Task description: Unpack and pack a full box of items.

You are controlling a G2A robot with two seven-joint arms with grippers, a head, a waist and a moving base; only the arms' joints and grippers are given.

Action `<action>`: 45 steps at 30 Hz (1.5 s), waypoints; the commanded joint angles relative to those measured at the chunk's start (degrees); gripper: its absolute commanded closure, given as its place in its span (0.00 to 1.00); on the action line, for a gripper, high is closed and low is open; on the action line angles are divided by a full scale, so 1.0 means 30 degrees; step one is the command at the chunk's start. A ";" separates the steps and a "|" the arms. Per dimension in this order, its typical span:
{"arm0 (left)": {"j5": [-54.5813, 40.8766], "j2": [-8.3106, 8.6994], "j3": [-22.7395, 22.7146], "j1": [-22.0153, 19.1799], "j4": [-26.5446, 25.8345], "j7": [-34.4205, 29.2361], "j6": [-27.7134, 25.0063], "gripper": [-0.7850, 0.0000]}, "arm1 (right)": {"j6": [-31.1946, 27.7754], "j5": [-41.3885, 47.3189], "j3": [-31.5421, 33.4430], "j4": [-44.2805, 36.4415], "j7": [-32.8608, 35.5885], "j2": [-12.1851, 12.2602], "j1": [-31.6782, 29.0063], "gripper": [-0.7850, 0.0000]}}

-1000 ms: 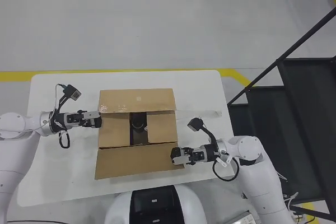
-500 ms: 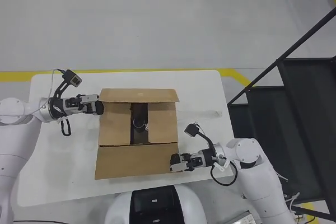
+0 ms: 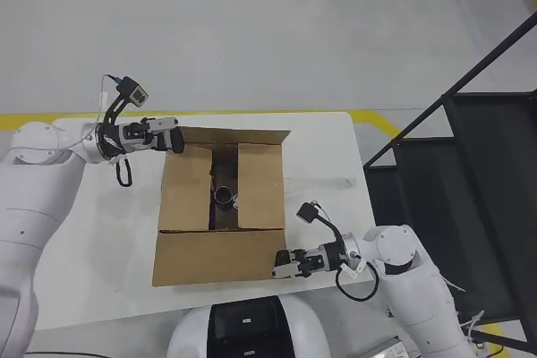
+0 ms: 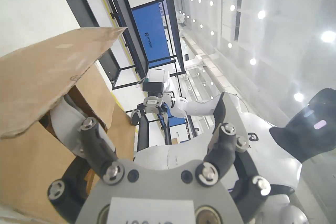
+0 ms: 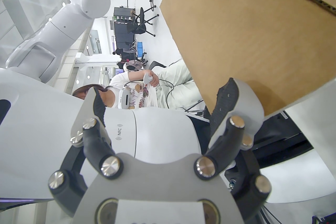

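Note:
A brown cardboard box (image 3: 219, 255) sits mid-table. Its near flap lies flat outward and its far flap (image 3: 233, 137) stands nearly upright. Two side flaps (image 3: 186, 188) are folded inward, and a dark round item (image 3: 222, 192) shows in the gap between them. My left gripper (image 3: 172, 134) is open at the far flap's left corner. In the left wrist view one finger (image 4: 92, 130) sits under that flap (image 4: 52, 64). My right gripper (image 3: 282, 262) is open at the near flap's right corner, one fingertip (image 5: 228, 99) over the cardboard (image 5: 249, 25).
The white table (image 3: 89, 259) has bare room left and right of the box. A clear strip (image 3: 327, 181) lies right of the box. A black metal stair frame (image 3: 465, 179) stands off the table's right side.
The left gripper moved to the far side and the far flap went from lying folded over the box to standing up. The right gripper shifted slightly toward the table's front edge.

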 commanded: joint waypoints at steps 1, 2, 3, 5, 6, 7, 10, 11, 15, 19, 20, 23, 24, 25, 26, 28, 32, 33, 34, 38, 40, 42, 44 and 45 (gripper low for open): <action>0.0875 -0.0399 0.0626 -0.0683 0.1209 0.0925 -0.0909 0.00 | -0.0018 -0.0026 0.0113 -0.0100 -0.0078 0.0083 -0.0156 0.00; 0.1133 -0.0630 0.0924 -0.0960 0.1706 0.1388 -0.1269 0.00 | -0.0041 -0.0019 0.0181 -0.0170 -0.0119 0.0129 -0.0255 0.00; 0.1459 -0.0925 0.1290 -0.1331 0.2281 0.1866 -0.1669 0.00 | -0.0048 0.0020 0.0256 -0.0259 -0.0157 0.0188 -0.0396 0.00; 0.1891 -0.1271 0.1699 -0.1770 0.2988 0.2491 -0.2023 0.00 | -0.0055 0.0042 0.0323 -0.0379 -0.0198 0.0260 -0.0563 0.00; 0.2069 -0.1477 0.1917 -0.2006 0.3364 0.2824 -0.2155 0.00 | -0.0063 0.0029 0.0346 -0.0441 -0.0226 0.0302 -0.0655 0.00; 0.2226 -0.1673 0.2120 -0.2243 0.3753 0.3057 -0.2234 0.00 | -0.0042 0.0006 0.0352 -0.0482 -0.0270 0.0341 -0.0742 0.00; 0.2368 -0.2229 0.2560 -0.2850 0.4984 0.3629 -0.2324 0.00 | -0.0035 -0.0052 0.0273 -0.0625 -0.0419 0.0443 -0.0924 0.00; 0.2423 -0.2398 0.2669 -0.3047 0.5418 0.3847 -0.2334 0.00 | -0.0020 -0.0067 0.0224 -0.0663 -0.0472 0.0473 -0.0971 0.00; 0.2378 -0.3020 0.2998 -0.3523 0.6905 0.4247 -0.2297 0.00 | 0.0114 -0.0210 -0.0035 -0.0814 -0.0568 0.0596 -0.1063 0.00; 0.2382 -0.3210 0.3157 -0.3587 0.7237 0.3820 -0.2114 0.00 | 0.0235 -0.0284 -0.0289 -0.0900 -0.0711 0.0707 -0.0984 0.00; 0.2382 -0.3210 0.3157 -0.3587 0.7237 0.3820 -0.2114 0.00 | 0.0275 -0.0291 -0.0356 -0.0906 -0.0751 0.0732 -0.0933 0.00; 0.2382 -0.3210 0.3157 -0.3587 0.7237 0.3820 -0.2114 0.00 | 0.0380 -0.0312 -0.0572 -0.0906 -0.0856 0.0805 -0.0771 0.00; 0.2382 -0.3210 0.3157 -0.3587 0.7237 0.3820 -0.2114 0.00 | 0.0385 -0.0314 -0.0676 -0.0916 -0.0836 0.0828 -0.0700 0.00; 0.2382 -0.3210 0.3157 -0.3587 0.7237 0.3820 -0.2114 0.00 | 0.0412 -0.0326 -0.0767 -0.0890 -0.0846 0.0851 -0.0622 0.00; 0.2382 -0.3210 0.3157 -0.3587 0.7237 0.3820 -0.2114 0.00 | 0.0448 -0.0357 -0.0878 -0.0876 -0.0848 0.0872 -0.0535 0.00; 0.2382 -0.3210 0.3157 -0.3587 0.7237 0.3820 -0.2114 0.00 | 0.0536 -0.0378 -0.1100 -0.0846 -0.0892 0.0910 -0.0369 0.00; 0.2732 -0.3126 0.3042 -0.3467 0.6909 0.4580 -0.1974 0.00 | 0.0802 -0.0490 -0.1573 -0.0702 -0.1204 0.0965 0.0022 0.00; 0.3037 -0.3039 0.2921 -0.3484 0.6715 0.5091 -0.2068 0.00 | 0.0905 -0.0543 -0.1717 -0.0661 -0.1359 0.0970 0.0125 0.00; 0.3192 -0.2960 0.2769 -0.3446 0.6526 0.5520 -0.2127 0.00 | 0.0986 -0.0614 -0.1875 -0.0644 -0.1542 0.0972 0.0238 0.00; 0.3751 -0.2809 0.2403 -0.3178 0.5993 0.6983 -0.1812 0.00 | 0.1281 -0.0861 -0.2414 -0.0529 -0.2121 0.0999 0.0532 0.00; 0.4273 -0.2849 0.2413 -0.3049 0.5900 0.7958 -0.1790 0.00 | 0.1462 -0.1049 -0.2591 -0.0432 -0.2304 0.1034 0.0578 0.00; 0.5265 -0.2955 0.2609 -0.2907 0.5925 0.9265 -0.2217 0.00 | 0.1685 -0.1401 -0.2729 -0.0324 -0.2474 0.1083 0.0580 0.00; 0.6144 -0.3116 0.2882 -0.2841 0.6028 1.0146 -0.2271 0.00 | 0.1881 -0.1878 -0.2838 -0.0222 -0.2682 0.1139 0.0571 0.00; 0.6749 -0.3192 0.3047 -0.2868 0.6122 1.0615 -0.2424 0.00 | 0.1951 -0.2132 -0.2894 -0.0205 -0.2820 0.1165 0.0557 0.00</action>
